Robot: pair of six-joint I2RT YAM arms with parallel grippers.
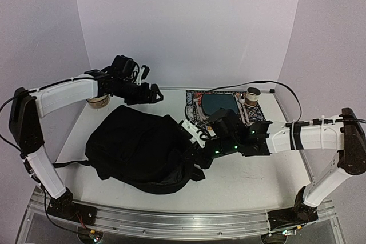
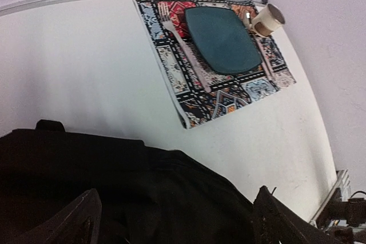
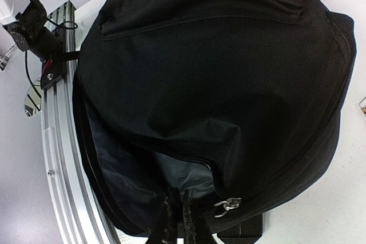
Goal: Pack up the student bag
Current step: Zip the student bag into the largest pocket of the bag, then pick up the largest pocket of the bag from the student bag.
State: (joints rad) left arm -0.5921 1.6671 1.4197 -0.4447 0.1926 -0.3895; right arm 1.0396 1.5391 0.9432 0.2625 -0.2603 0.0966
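Note:
The student bag (image 1: 140, 147), a big black backpack, lies on the white table left of centre. My left gripper (image 1: 151, 92) hovers over its far edge; in the left wrist view the left gripper (image 2: 177, 224) is wide open, its fingers (image 2: 80, 221) spread over the bag's black fabric (image 2: 143, 187) with nothing between them. My right gripper (image 1: 200, 152) is at the bag's right end. In the right wrist view the right gripper (image 3: 177, 221) has only a thin slit between its fingers, pinched at the lip of the bag's (image 3: 217, 72) gaping zipped opening, beside a metal zipper pull (image 3: 227, 206).
A patterned placemat (image 1: 197, 112) lies at the back right, carrying a dark teal plate (image 1: 220, 104) and a small cup (image 1: 252, 94); a fork (image 2: 186, 50) lies beside the plate. A beige round object (image 1: 98, 101) sits behind the left arm. An aluminium rail (image 1: 171, 221) runs along the near edge.

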